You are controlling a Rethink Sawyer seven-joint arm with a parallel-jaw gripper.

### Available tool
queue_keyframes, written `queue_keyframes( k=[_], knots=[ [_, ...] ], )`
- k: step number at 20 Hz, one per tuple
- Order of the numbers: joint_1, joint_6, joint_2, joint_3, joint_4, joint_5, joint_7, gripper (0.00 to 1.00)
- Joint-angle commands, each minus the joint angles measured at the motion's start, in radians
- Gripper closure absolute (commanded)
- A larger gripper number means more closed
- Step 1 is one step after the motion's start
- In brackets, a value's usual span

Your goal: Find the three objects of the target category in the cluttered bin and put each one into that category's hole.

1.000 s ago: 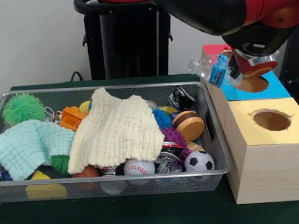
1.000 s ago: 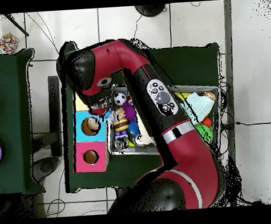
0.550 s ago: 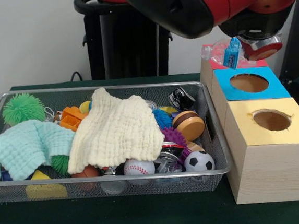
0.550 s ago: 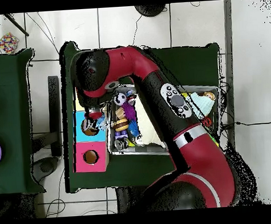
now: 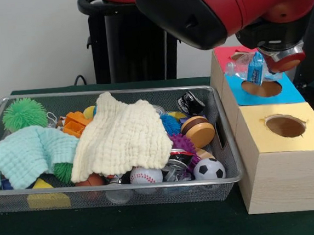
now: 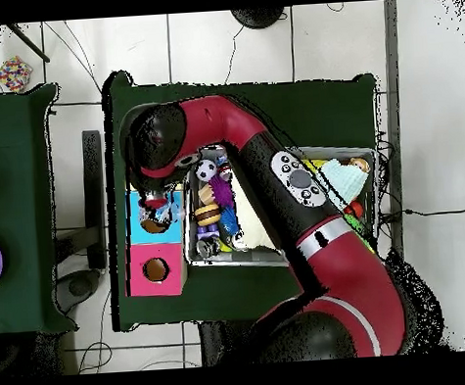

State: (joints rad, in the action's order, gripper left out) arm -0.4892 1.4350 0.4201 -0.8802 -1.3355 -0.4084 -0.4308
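Dangling under pincer [image 5: 276, 63]: bottle [image 5: 250, 69] (above blue hole [image 5: 262, 88])

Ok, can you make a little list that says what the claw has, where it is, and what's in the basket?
claw: above the blue hole; gripping the bottle
at the claw: crushed plastic water bottle with a blue label, held tilted over the blue hole
boxes: red, blue and yellow tops in a row, each with a round hole
basket: wire mesh bin beside the boxes
on top in basket: cream cloth, mint cloth
also in basket: green spiky ball, baseball, small soccer ball, toy hamburger
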Motion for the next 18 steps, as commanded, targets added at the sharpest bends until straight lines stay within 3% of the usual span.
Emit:
queue_keyframes(
  k=[1,9,18],
  knots=[
    [0.014,-0.026,-0.002,0.101,-0.047,-0.044,-0.106,1.0],
    [0.057,0.013,0.019,0.145,-0.025,-0.083,-0.098,1.0],
    [0.053,-0.054,0.018,0.143,-0.039,-0.083,-0.065,1.0]
  ],
)
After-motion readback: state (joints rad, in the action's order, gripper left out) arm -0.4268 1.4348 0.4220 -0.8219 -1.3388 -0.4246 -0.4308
